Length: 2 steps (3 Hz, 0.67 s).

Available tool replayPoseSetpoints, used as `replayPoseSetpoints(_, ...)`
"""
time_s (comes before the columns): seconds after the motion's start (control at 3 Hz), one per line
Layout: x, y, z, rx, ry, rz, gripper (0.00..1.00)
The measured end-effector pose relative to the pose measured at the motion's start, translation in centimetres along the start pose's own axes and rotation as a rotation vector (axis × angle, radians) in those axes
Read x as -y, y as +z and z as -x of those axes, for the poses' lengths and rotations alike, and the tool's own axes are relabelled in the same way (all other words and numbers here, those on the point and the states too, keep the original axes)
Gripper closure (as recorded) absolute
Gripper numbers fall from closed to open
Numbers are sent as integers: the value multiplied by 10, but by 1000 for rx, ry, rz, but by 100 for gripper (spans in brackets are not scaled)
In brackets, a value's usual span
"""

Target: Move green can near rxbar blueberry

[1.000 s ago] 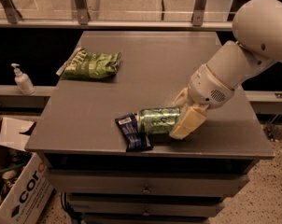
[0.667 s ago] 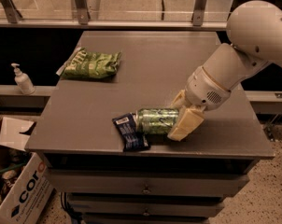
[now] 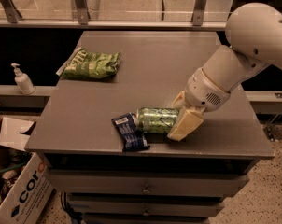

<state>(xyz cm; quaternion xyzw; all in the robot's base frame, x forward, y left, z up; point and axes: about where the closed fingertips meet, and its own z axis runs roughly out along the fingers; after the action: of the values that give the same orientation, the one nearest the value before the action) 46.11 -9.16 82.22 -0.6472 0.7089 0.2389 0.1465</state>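
The green can lies on its side near the front edge of the grey table. Its left end touches the rxbar blueberry, a flat dark blue wrapper with a white patch at its far end. My gripper is at the can's right end. One pale finger sits behind the can and one in front, opening around that end. The white arm reaches in from the upper right.
A flat green chip bag lies at the table's back left. A soap dispenser stands on a ledge to the left. A cardboard box sits on the floor at lower left. Drawers are below the tabletop.
My gripper has started to open, and the can and the bar have stayed about where they were.
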Motion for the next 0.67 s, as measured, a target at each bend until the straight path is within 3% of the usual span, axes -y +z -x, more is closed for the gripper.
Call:
replayPoseSetpoints(0.33, 0, 0, -1, -1, 0, -2, 13)
replayPoseSetpoints(0.67, 0, -1, -1, 1, 0, -4, 0)
